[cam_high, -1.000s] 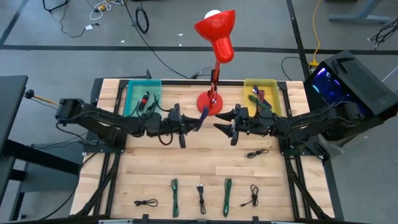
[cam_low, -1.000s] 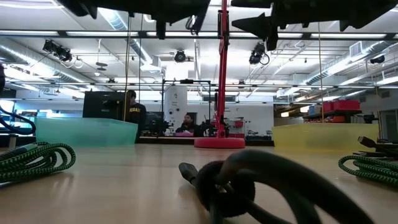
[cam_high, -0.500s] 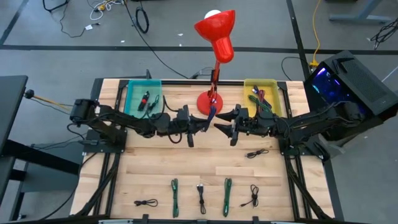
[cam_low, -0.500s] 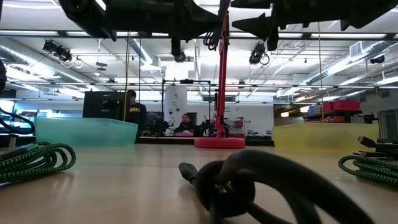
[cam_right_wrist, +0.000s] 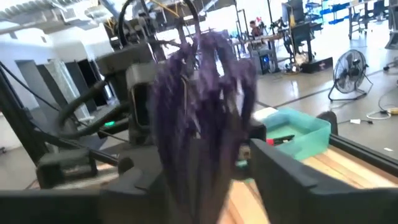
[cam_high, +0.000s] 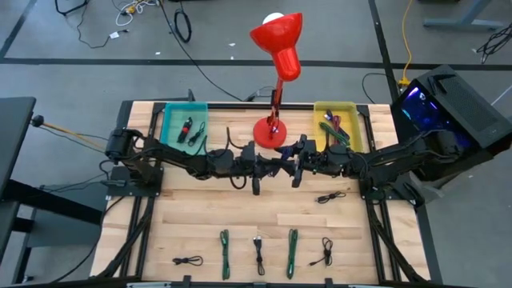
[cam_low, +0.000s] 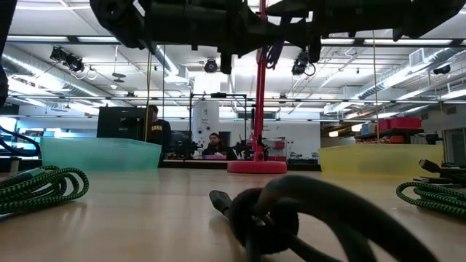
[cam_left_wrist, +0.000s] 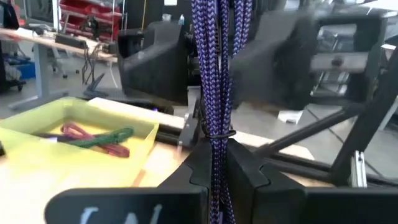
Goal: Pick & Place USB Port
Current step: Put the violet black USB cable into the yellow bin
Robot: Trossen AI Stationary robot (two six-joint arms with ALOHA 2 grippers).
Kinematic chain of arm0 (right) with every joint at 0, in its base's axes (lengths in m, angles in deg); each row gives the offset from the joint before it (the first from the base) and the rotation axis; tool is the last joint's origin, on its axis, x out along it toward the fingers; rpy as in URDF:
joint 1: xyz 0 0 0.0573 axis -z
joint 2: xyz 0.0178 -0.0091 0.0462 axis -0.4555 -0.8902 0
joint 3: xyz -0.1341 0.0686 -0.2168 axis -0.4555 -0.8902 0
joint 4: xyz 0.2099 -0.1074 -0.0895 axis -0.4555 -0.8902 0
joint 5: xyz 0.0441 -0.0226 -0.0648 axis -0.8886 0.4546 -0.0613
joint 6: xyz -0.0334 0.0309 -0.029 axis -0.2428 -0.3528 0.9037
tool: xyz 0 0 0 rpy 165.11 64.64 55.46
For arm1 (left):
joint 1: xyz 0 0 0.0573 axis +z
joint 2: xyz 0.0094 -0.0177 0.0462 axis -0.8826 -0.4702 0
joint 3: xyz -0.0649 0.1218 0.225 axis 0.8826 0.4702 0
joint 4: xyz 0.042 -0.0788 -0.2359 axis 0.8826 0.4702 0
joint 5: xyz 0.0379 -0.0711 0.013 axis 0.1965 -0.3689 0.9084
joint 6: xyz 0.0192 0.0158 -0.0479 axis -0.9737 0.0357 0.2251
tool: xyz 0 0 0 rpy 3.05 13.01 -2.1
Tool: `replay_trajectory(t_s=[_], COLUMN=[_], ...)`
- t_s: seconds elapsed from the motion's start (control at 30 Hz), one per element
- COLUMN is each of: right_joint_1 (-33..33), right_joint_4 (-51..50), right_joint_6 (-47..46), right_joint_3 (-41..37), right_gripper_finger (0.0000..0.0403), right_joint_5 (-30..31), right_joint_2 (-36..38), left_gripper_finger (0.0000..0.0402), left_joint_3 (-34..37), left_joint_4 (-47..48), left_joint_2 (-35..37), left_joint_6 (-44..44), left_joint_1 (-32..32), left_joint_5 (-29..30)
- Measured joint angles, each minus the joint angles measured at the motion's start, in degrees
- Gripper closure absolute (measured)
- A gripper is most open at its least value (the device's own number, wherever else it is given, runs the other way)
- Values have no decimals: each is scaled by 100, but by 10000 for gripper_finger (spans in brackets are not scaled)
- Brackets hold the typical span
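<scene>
When checking the left gripper point(cam_left_wrist: 214, 152), note fingers shut tight on a purple braided cable point(cam_left_wrist: 211, 74), folded into a bundle of several strands and standing up out of the pinch. Find this gripper raised well clear of the table point(cam_high: 240, 216), tip to tip with the right gripper point(cam_high: 294, 168). Locate the same cable between the two tools, in the air and touching no surface. Read the right gripper as open: one dark finger point(cam_right_wrist: 292, 177) on each side of the purple bundle, with the bundle hanging in the gap between them. Treat contact between those fingers and the strands as impossible to tell from the blurred wrist view. Look just behind the meeting point for the round base of a red lamp point(cam_high: 270, 132). Look beyond the left gripper's fingertips for a yellow bin point(cam_left_wrist: 93, 118) holding green and pink cords. Look beyond the right gripper's fingertips for a teal bin point(cam_right_wrist: 298, 124). Expect several loose cords point(cam_high: 225, 242) lying flat on the table, well below both tools and apart from them, toward the edge away from the lamp.
</scene>
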Motion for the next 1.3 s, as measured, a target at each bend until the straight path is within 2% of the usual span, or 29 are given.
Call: replay_trajectory(t_s=[0.07, 0.13, 0.2, 0.37, 0.5, 0.7, 0.97, 1.13, 1.3], right_joint_1=[4, 14, 29, 155, 312, 667, 1460, 2112, 2660], right_joint_4=[-58, -110, -171, -479, -1362, -3408, -5947, -6827, -7118], right_joint_6=[-2, 0, 34, 10, -113, -602, -1441, -1829, -1964], right_joint_3=[0, 2, 2, 3, 4, 4, 4, 4, 2], right_gripper_finger=[267, 345, 381, 392, 392, 392, 392, 392, 392], right_joint_5=[27, 22, 2, 1, 236, 871, 1826, 1944, 1949], right_joint_2=[25, 29, 29, 141, 555, 1536, 2684, 2970, 2898], left_gripper_finger=[367, 344, 317, 274, 261, 264, 271, 271, 271], left_joint_3=[-7, -5, -4, -4, -4, -4, -4, -4, -2], left_joint_4=[-34, 1, -3, 57, 599, 2036, 4489, 5690, 6157], left_joint_2=[17, 30, 37, 40, 177, 644, 1329, 1546, 1562], left_joint_6=[26, 24, 23, 23, 22, 13, -36, 20, 25], left_joint_1=[4, 8, 12, 20, 3, -35, -172, -272, -412], left_joint_5=[16, 17, 28, 22, -13, -26, -1, 17, 100])
